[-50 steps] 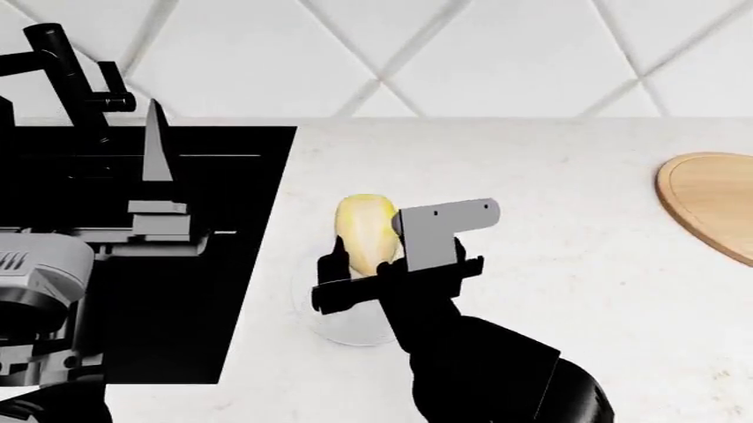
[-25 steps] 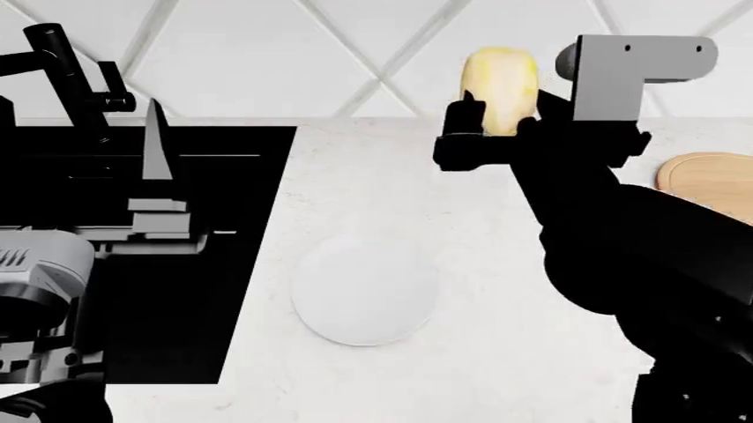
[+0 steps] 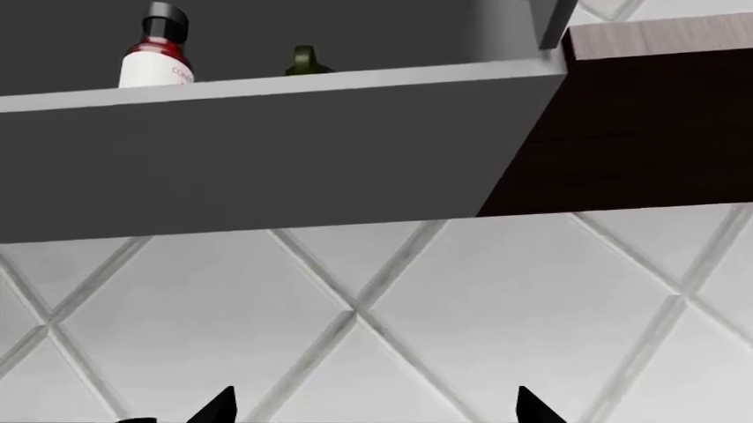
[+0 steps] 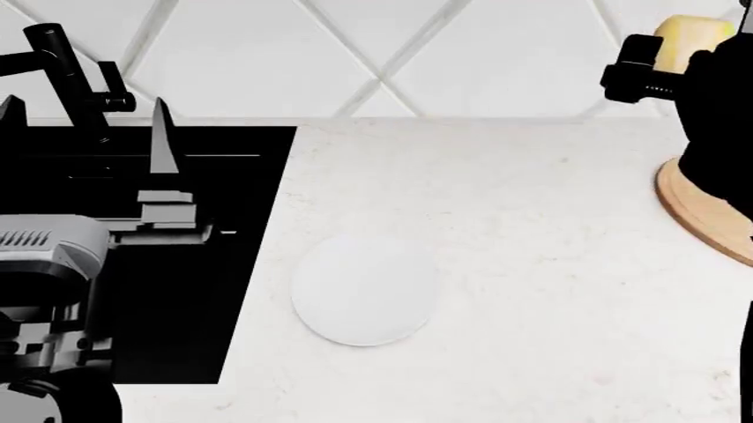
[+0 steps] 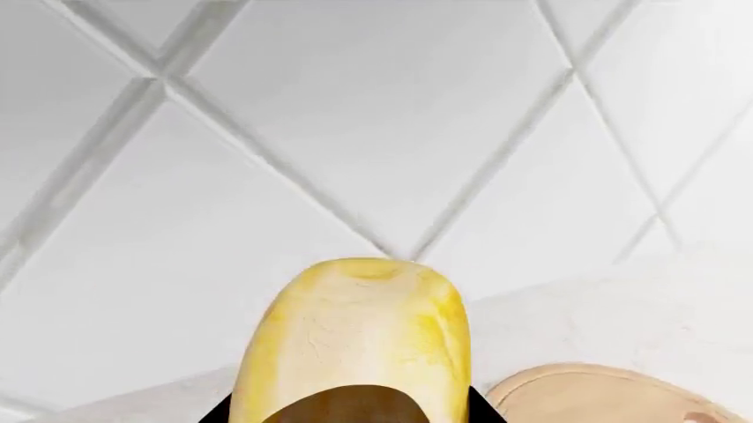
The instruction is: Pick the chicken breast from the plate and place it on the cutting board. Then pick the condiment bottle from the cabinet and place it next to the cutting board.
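My right gripper (image 4: 689, 55) is shut on the pale yellow chicken breast (image 4: 692, 37) and holds it high at the head view's right edge, above the near rim of the round wooden cutting board (image 4: 700, 207). The right wrist view shows the chicken breast (image 5: 353, 330) between the jaws, with the cutting board (image 5: 588, 397) below it. The white plate (image 4: 362, 289) lies bare on the counter. My left gripper (image 3: 374, 410) is open and points at the tiled wall. The condiment bottle (image 3: 155, 55) stands on the cabinet shelf (image 3: 271, 141) above.
A black sink (image 4: 141, 256) with a black tap (image 4: 65, 66) fills the left of the counter, and my left arm (image 4: 48, 282) hangs over it. A small green item (image 3: 303, 62) stands on the shelf beside the bottle.
My right gripper has lifted the chicken breast off the plate and carried it right, from above the counter's middle to over the cutting board's rim. The plate is left bare.
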